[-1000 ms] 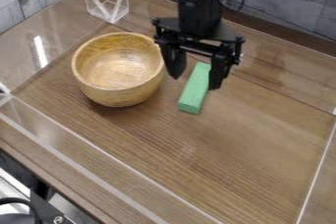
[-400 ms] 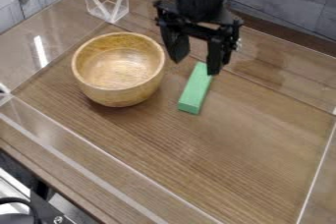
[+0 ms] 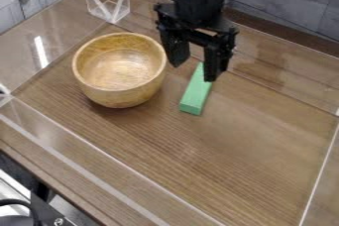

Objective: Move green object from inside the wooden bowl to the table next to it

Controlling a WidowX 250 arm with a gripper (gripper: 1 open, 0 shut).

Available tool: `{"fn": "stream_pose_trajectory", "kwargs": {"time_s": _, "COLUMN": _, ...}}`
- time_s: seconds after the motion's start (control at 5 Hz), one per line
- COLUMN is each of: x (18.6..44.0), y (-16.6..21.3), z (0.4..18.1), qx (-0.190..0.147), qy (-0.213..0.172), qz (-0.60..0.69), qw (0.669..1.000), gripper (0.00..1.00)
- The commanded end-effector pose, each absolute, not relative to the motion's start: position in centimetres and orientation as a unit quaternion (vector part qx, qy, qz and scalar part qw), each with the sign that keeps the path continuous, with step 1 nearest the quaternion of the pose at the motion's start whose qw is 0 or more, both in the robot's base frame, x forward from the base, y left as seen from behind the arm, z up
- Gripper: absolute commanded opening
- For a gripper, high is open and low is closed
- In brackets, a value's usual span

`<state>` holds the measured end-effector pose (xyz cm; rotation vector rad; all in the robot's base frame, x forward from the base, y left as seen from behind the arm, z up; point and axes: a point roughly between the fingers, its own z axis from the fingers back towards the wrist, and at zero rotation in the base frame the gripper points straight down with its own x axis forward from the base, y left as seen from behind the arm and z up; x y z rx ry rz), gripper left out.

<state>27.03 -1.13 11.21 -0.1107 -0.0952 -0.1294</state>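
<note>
The green object [image 3: 196,93], a bright-green bar, lies flat on the table [image 3: 199,161] just right of the wooden bowl [image 3: 121,68]. Nothing is inside the bowl's pale hollow. My gripper [image 3: 195,61] hangs pointing down just above the block's far end, open, its black fingers [image 3: 215,61] spread with nothing between them. They are clear of the block.
Low clear plastic walls [image 3: 159,175] run round the tabletop edges. A clear plastic piece [image 3: 105,5] stands at the back left. Bare wood-grain surface stretches in front of the bowl and to the right of the block.
The gripper has lifted a little off the green block and shifted slightly back and left, rolling somewhat at the wrist. The block and bowl have stayed where they were.
</note>
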Motion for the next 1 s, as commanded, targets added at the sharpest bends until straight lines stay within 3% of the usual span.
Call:
{"fn": "stream_pose_trajectory", "kwargs": {"time_s": 0.0, "x": 27.2, "y": -2.1, "z": 12.6, "qx": -0.053, "qy": -0.070, "qz": -0.059, "qw": 0.994, "gripper": 1.00}}
{"fn": "stream_pose_trajectory", "kwargs": {"time_s": 0.4, "x": 27.4, "y": -2.9, "z": 13.0, "qx": -0.046, "qy": -0.081, "qz": -0.014, "qw": 0.996, "gripper": 1.00}}
{"fn": "stream_pose_trajectory", "kwargs": {"time_s": 0.8, "x": 28.8, "y": -2.1, "z": 12.2, "qx": -0.034, "qy": -0.087, "qz": 0.059, "qw": 0.994, "gripper": 1.00}}
